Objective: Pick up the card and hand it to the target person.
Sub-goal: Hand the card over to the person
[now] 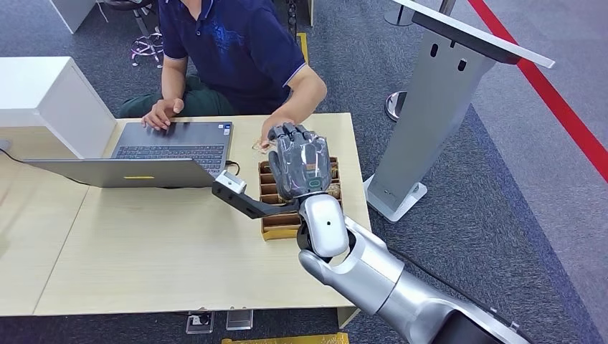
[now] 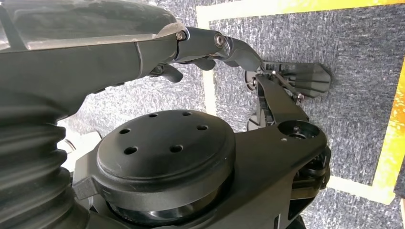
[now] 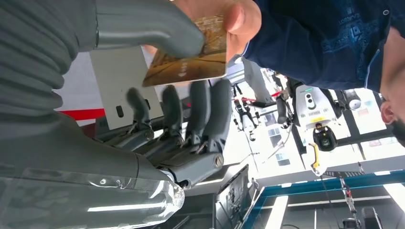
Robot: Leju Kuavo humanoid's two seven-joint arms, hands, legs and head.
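— How many cards were there, and where?

— More than one: some in the box's slots, and one, gold-brown, raised above the bench (image 1: 179,251) just behind the cardboard box (image 1: 276,226). The right hand (image 1: 301,161) touched it: the thick thumb lay on one face and the dark fingers (image 3: 205,107) stood lined up side by side, open, their tips short of it. One hand of the person (image 3: 229,16) gripped the same card at its far edge.

— So two hands on a single card?

— Yes. The person's other hand (image 1: 161,113) rested on the one laptop (image 1: 161,154), left of the box.

— And the left hand?

— The left hand (image 2: 210,47) hung over grey carpet (image 2: 296,38); its fingers looked curled in with nothing in them.

— Anything else near the box?

— One grey stand (image 1: 437,107) on the floor, right of it.
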